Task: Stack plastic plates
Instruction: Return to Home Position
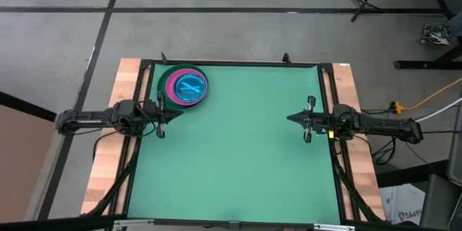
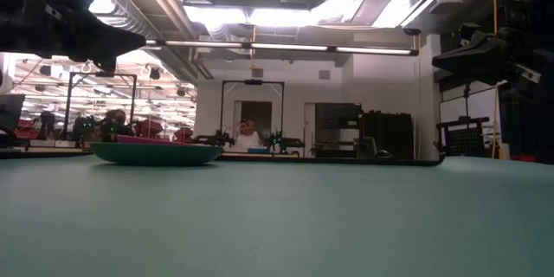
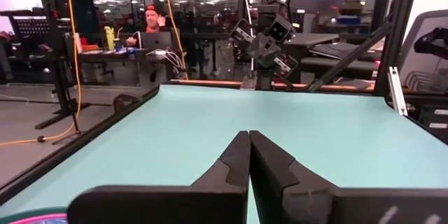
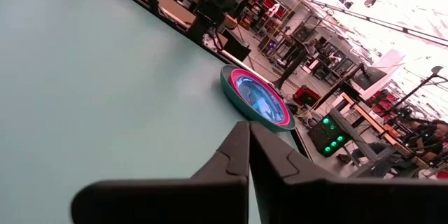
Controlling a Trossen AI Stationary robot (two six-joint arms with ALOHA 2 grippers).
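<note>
High view shows the round, shiny plastic plates [image 1: 184, 86] stacked in one pile, blue on pink on dark green, in a corner of the smooth green table [image 1: 238, 166]. The left gripper [image 1: 175, 113] sits just beside the pile, the right gripper [image 1: 291, 118] well apart; both are pressed together

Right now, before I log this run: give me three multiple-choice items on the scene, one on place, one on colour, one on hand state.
1. Where on the mat is the plate stack?
A) centre
B) corner by the left hand
C) middle of the near edge

2. The top plate is:
A) cyan
B) yellow
C) white

3. The left hand and right hand are:
A) wide open
B) each holding a plate
C) shut, empty

Answers:
1 B, the high view shows the stack in that corner.
2 A, cyan shows uppermost from above.
3 C, both wrist views show fingers pressed together with nothing between.
</note>
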